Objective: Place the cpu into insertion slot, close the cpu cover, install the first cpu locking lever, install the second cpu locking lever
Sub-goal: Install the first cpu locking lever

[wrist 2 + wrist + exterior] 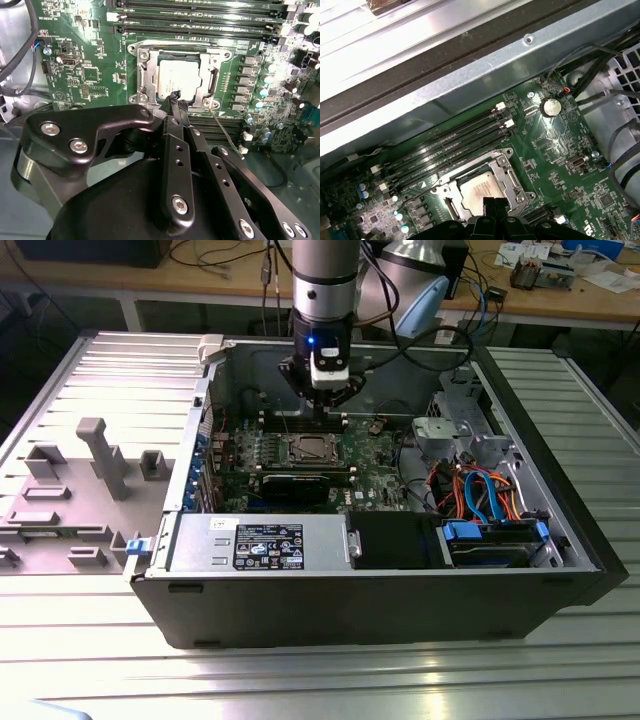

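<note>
We see the black gripper pinched together, empty, tips right by the silvery square cpu seated in the metal-rimmed insertion slot. In the exterior view, the open black computer case sits on a ribbed grey metal table, with a wooden workbench at its 12 o'clock.

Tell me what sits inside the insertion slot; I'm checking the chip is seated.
The cpu lies in the insertion slot, silvery top showing through the cut-out of the cpu cover. Its edges are hidden under that frame; the pincer covers one side.
</note>
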